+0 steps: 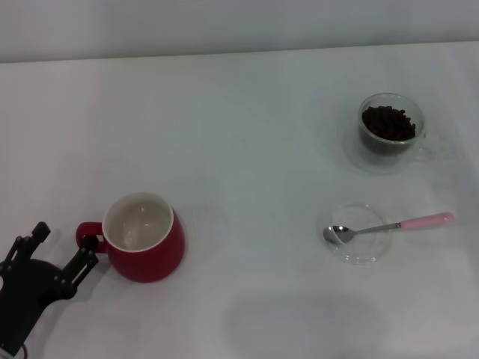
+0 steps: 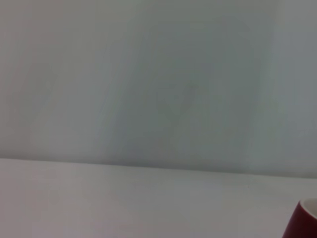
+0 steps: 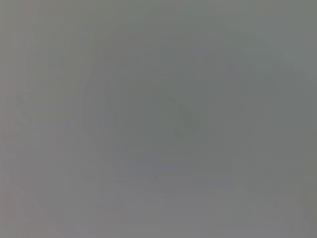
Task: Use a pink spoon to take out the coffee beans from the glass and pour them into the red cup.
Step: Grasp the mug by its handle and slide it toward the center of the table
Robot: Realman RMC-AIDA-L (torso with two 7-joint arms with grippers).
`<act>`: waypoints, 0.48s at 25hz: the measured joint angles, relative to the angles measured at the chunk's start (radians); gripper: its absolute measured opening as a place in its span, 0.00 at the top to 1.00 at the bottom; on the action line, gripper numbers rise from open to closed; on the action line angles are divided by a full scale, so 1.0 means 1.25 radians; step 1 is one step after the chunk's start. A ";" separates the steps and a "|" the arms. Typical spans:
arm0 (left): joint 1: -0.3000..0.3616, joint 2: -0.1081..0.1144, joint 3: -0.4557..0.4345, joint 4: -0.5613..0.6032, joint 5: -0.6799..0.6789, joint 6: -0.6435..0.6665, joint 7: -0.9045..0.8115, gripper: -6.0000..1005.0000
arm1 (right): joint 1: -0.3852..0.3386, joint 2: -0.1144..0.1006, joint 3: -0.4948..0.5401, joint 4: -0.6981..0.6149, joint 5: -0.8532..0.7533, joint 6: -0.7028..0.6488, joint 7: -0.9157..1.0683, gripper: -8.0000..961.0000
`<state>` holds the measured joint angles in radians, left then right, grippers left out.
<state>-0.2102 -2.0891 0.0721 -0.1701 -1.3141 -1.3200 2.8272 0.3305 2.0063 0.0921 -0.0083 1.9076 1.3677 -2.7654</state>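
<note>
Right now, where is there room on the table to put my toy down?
The widest bare patch lies between the red cup and the glass saucer holding the pink spoon. The far-left stretch behind the cup is bare too. It is tighter between saucer and the glass of coffee beans, and beside the left gripper.

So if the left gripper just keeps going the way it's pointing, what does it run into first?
Most likely the red cup: the left gripper, open, points at its handle from the cup's left, one finger already near the loop. Height is hard to judge.
</note>
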 joint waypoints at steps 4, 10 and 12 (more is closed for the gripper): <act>-0.020 0.001 0.000 0.003 0.001 0.020 0.000 0.17 | 0.003 0.001 0.000 0.000 0.000 -0.004 0.000 0.30; -0.040 0.002 0.000 0.005 0.000 0.035 0.000 0.21 | 0.004 0.001 0.000 0.003 0.001 -0.008 0.000 0.30; -0.044 0.002 0.000 0.005 0.001 0.035 0.000 0.22 | 0.004 0.001 0.000 0.003 0.000 -0.013 0.000 0.30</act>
<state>-0.2647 -2.0862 0.0721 -0.1633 -1.3131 -1.2757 2.8272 0.3349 2.0079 0.0920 -0.0040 1.9082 1.3514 -2.7657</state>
